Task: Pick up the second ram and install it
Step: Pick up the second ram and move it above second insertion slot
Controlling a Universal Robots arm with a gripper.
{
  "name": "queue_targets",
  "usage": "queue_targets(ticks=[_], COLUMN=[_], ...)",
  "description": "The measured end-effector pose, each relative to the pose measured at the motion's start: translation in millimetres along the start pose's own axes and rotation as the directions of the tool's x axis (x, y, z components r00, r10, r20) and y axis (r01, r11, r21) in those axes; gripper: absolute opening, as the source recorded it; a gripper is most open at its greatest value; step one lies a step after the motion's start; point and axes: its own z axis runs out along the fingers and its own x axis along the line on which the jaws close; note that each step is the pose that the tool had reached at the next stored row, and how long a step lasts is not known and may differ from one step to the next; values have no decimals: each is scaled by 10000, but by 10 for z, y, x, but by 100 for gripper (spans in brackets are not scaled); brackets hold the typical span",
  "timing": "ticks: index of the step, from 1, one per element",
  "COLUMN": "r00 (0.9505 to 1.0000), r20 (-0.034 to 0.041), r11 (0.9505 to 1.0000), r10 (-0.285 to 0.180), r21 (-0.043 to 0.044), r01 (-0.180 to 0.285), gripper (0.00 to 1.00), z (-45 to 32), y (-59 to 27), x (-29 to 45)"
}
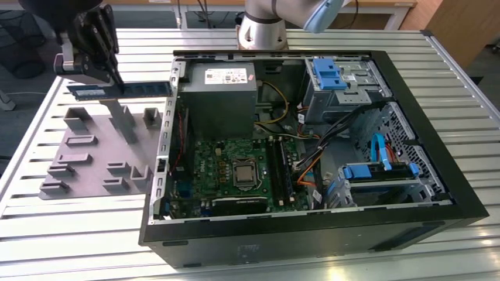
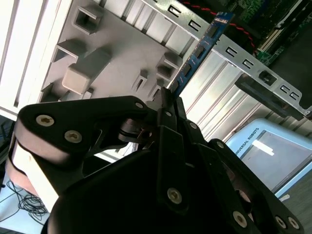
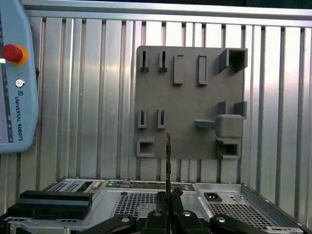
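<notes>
In the exterior view my gripper [image 1: 117, 82] hangs over the far end of the grey holder tray [image 1: 93, 126], toward the worktop's [image 1: 62, 234] edge at the exterior view's left. My fingers are clenched on the second ram [image 1: 144, 89], gripping it about midway along. I hold the strip level and on edge, up clear of the tray's posts and pockets. Its bluish-labelled end points to the exterior view's left and its other end sits just beside the wall of the computer case [image 1: 312, 237].

In the second wrist view the ram [image 2: 200, 48] runs out from my gripper [image 2: 168, 97] to the slotted wall of the computer case, with the teach pendant [image 2: 265, 151] lying on the worktop beyond. In the first wrist view the ram [image 3: 168, 156] is a thin edge-on line rising from my gripper [image 3: 169, 192] in front of the tray [image 3: 190, 97]. The pendant [image 3: 14, 87] lies off to one side.

The black case lies on its side, open, just beside the tray, and it takes up the middle and the exterior view's right of the worktop. Inside, the power supply [image 1: 219, 88] fills the far corner nearest the tray. In front of it is the green motherboard [image 1: 211, 164] with its processor socket [image 1: 245, 172] and the long black slots [image 1: 281, 170]. A tangle of cables [image 1: 308, 167] comes next. Farthest to the exterior view's right are the far blue caddy [image 1: 328, 73] and the near blue caddy [image 1: 367, 171] in their drive bays.
</notes>
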Motion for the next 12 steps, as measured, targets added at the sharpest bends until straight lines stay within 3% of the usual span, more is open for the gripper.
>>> queue_targets(ticks=[12], r00=[10000], r20=[0], r11=[10000], r10=[-1], r21=[1], r01=[1], gripper=[14], z=[1], y=[-140], x=[3])
